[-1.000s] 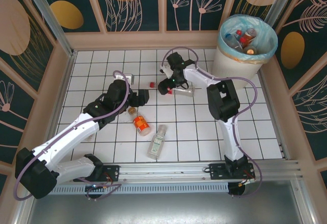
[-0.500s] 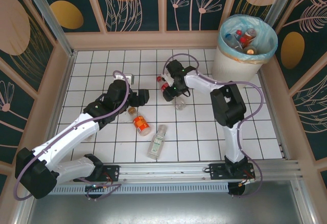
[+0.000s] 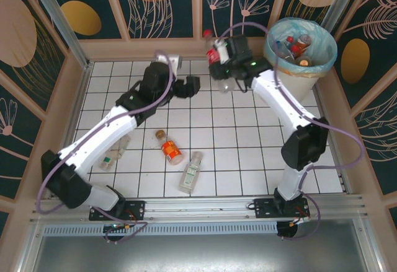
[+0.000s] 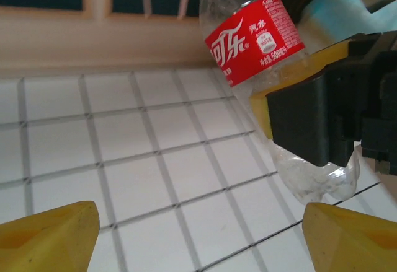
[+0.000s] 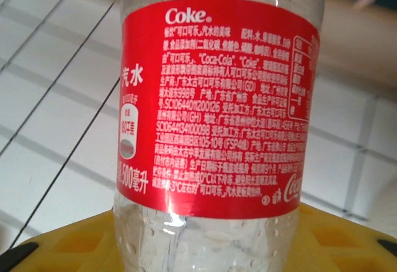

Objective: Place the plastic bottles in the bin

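Against the far right corner stands the bin point(image 3: 276, 77); just left of it the right gripper point(image 3: 224, 67) clamps a red-labelled Coke bottle point(image 3: 215, 54) (tilted, above the tiles point(image 3: 248, 142)); the left gripper point(image 3: 189, 86) gapes empty nearby; three loose bottles point(image 3: 172, 150) lie nearer the bases.

Right arm point(image 3: 279, 98) stretched up toward the back, wrist high; right gripper point(image 3: 224, 64) clamped across the lower body of a bottle point(image 3: 215, 54), which sits tilted with its cap up-left. Left arm point(image 3: 111, 126) reaches diagonally to back centre. Left gripper point(image 3: 189, 86) points right toward the right one, near but apart, fingers point(image 4: 49, 238) spread wide, nothing between them.
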{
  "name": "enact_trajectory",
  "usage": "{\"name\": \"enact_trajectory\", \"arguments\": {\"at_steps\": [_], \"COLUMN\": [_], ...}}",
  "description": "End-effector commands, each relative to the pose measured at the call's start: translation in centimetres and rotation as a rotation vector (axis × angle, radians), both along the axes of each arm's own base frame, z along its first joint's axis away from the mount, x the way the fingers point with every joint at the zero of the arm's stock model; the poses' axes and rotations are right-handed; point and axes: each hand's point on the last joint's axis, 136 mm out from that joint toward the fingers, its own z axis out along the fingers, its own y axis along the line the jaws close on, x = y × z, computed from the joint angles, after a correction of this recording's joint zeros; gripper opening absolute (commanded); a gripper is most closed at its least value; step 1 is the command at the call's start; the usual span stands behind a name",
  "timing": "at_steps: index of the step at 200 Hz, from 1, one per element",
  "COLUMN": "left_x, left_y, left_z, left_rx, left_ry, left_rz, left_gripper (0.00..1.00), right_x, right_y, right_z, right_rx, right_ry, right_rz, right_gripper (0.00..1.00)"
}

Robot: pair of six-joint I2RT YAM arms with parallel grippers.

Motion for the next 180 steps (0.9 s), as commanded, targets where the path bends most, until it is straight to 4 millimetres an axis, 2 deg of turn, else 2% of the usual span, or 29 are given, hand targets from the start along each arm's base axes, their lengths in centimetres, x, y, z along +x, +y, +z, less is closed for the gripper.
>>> {"name": "enact_trajectory", "arguments": {"at_steps": [1, 18, 31, 33, 37, 57, 86, 104, 120, 128, 134, 167, 180], "left_x": [0.8, 1.3, 1.1, 1.5, 1.6, 1.3, 0.9, 0.6, 0.4, 0.6, 0.8, 1.4, 1.5], "left_y": [-4.0, -6.3, -7.8, -8.5, -9.1, -11.9, -16.2, -18.4, -19.9, -20.3, -20.6, -21.1, -21.1], "left_z": [5.2, 7.6, 9.5, 8.6, 8.5, 8.7, 8.5, 8.3, 8.2, 8.0, 7.8, 7.3, 7.3], "left_rx": [-0.099, -0.182, -0.227, -0.222, -0.223, -0.233, -0.267, -0.272, -0.282, -0.289, -0.293, -0.300, -0.302], "left_ry": [-0.085, -0.108, -0.132, -0.117, -0.113, -0.118, -0.083, -0.077, -0.078, -0.074, -0.068, -0.055, -0.054], "left_rz": [-0.150, -0.216, -0.263, -0.268, -0.280, -0.342, -0.435, -0.468, -0.494, -0.500, -0.501, -0.493, -0.489], "left_gripper": [0.84, 0.83, 0.83, 0.83, 0.82, 0.82, 0.82, 0.82, 0.82, 0.82, 0.82, 0.82, 0.82], "right_x": [1.0, 1.4, 1.5, 1.5, 1.6, 1.9, 2.9, 3.9, 5.0, 5.3, 5.4, 5.3, 5.3], "right_y": [-6.4, -10.6, -13.6, -14.0, -14.9, -18.5, -21.5, -22.5, -23.3, -23.5, -23.3, -23.3, -23.5], "right_z": [9.2, 13.9, 16.5, 16.8, 17.5, 19.1, 18.3, 16.5, 14.6, 13.9, 13.6, 12.7, 12.3], "right_rx": [0.045, 0.041, 0.030, 0.031, 0.026, -0.037, -0.141, -0.212, -0.273, -0.311, -0.326, -0.322, -0.328], "right_ry": [-0.222, -0.382, -0.490, -0.506, -0.535, -0.645, -0.685, -0.665, -0.623, -0.615, -0.610, -0.589, -0.575], "right_rz": [-0.235, -0.391, -0.498, -0.513, -0.541, -0.677, -0.785, -0.823, -0.846, -0.857, -0.854, -0.850, -0.852], "right_gripper": [0.50, 0.50, 0.50, 0.50, 0.50, 0.51, 0.50, 0.52, 0.59, 0.52, 0.51, 0.64, 0.65]}}
